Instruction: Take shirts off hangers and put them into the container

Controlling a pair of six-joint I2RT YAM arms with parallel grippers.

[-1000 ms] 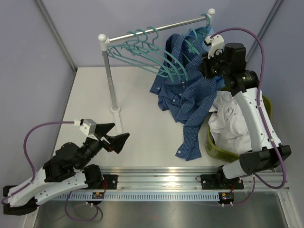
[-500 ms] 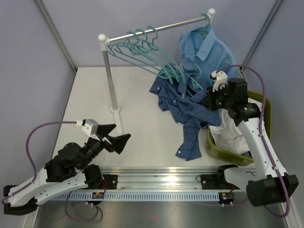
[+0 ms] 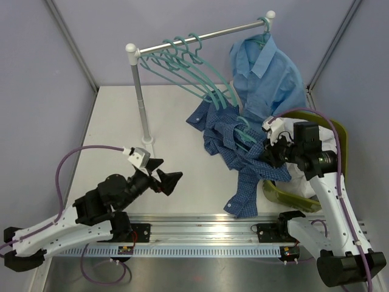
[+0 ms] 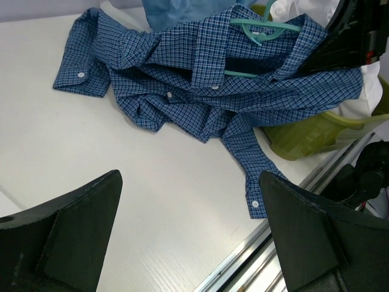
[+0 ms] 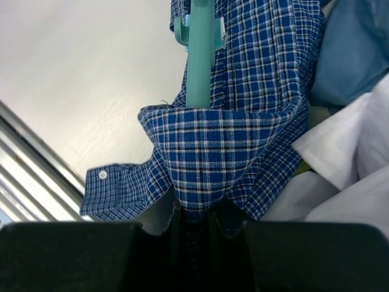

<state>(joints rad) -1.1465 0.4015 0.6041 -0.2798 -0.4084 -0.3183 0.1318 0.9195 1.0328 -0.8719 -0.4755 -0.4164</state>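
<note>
From above, our right gripper is clamped on the check shirt. The shirt sprawls over the table, its near side against the basket, with a hanger caught in its collar. Our left gripper hangs with its fingers wide apart, well left of the shirt.

Left wrist: teal hanger arms show at the open collar, unobstructed.

Right wrist: our jaws pinch a fold of cloth just below the hanger.

We judge it best that the left takes the hanger while the right draws the cloth off it, towards the basket.
</note>
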